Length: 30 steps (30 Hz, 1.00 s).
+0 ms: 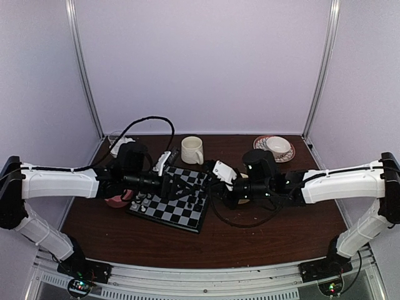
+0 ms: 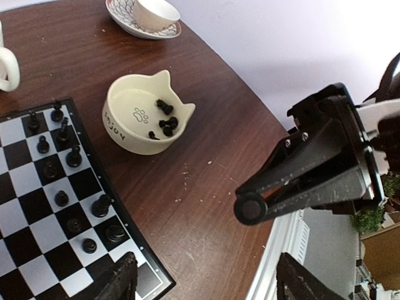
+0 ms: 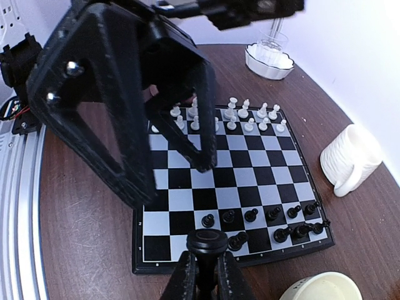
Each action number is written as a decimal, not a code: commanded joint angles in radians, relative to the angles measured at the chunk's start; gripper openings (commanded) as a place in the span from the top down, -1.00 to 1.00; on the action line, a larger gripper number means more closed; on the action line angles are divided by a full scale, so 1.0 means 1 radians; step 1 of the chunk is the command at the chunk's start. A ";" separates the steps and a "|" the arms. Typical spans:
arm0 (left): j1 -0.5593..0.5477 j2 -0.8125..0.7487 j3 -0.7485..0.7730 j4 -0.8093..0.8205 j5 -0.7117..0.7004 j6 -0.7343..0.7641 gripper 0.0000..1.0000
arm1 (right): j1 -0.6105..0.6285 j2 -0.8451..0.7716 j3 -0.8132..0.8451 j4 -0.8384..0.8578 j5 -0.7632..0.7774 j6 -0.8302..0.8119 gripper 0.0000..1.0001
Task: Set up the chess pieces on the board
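Note:
The board (image 1: pixel 181 212) lies mid-table, also in the right wrist view (image 3: pixel 187 200) and the left wrist view (image 2: pixel 25 250). White chess pieces (image 3: pixel 232 119) line its left rows and black pieces (image 3: pixel 251 215) its right rows. My right gripper (image 3: pixel 207 275) is shut on a black chess piece (image 3: pixel 207 240) well above the board's right edge. That held piece (image 2: pixel 250 208) also shows in the left wrist view. My left gripper (image 2: pixel 209 281) hangs open over the board's edge and bare table, holding nothing. More black pieces (image 2: pixel 165 119) lie in a cream cat-eared bowl (image 2: pixel 125 122).
A white mug (image 1: pixel 192 150) stands behind the board, a cup on a patterned saucer (image 1: pixel 275 148) at the back right. A white-filled dish (image 3: pixel 269 59) sits at the back left, a pink bowl (image 1: pixel 115 201) under the left arm. Both grippers hang close together.

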 commanded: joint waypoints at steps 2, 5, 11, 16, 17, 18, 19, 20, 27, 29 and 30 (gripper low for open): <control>-0.001 0.053 0.036 0.086 0.129 -0.073 -0.49 | 0.053 0.000 0.012 0.012 0.093 -0.074 0.94; -0.001 0.070 0.047 0.083 0.150 -0.085 -0.47 | 0.069 0.005 0.012 0.012 0.108 -0.095 0.95; -0.002 0.121 0.055 0.161 0.241 -0.147 -0.26 | 0.108 0.020 0.016 0.014 0.157 -0.139 0.95; -0.008 0.126 0.059 0.158 0.245 -0.144 -0.13 | 0.120 0.026 0.020 0.011 0.177 -0.152 0.95; -0.008 0.129 0.061 0.157 0.248 -0.145 -0.10 | 0.122 0.028 0.020 0.011 0.178 -0.157 0.95; -0.008 0.132 0.065 0.155 0.250 -0.146 -0.09 | 0.126 0.031 0.020 0.010 0.182 -0.159 0.94; -0.010 0.137 0.067 0.154 0.254 -0.146 -0.09 | 0.129 0.031 0.022 0.009 0.188 -0.161 0.95; -0.011 0.142 0.071 0.152 0.258 -0.146 -0.07 | 0.132 0.033 0.023 0.011 0.196 -0.164 0.95; -0.017 0.162 0.085 0.138 0.268 -0.142 0.15 | 0.143 0.047 0.033 0.008 0.224 -0.172 0.95; -0.018 0.166 0.091 0.127 0.269 -0.136 0.20 | 0.143 0.051 0.034 0.006 0.231 -0.171 0.94; -0.018 0.168 0.094 0.123 0.269 -0.133 0.24 | 0.143 0.052 0.034 0.006 0.233 -0.172 0.94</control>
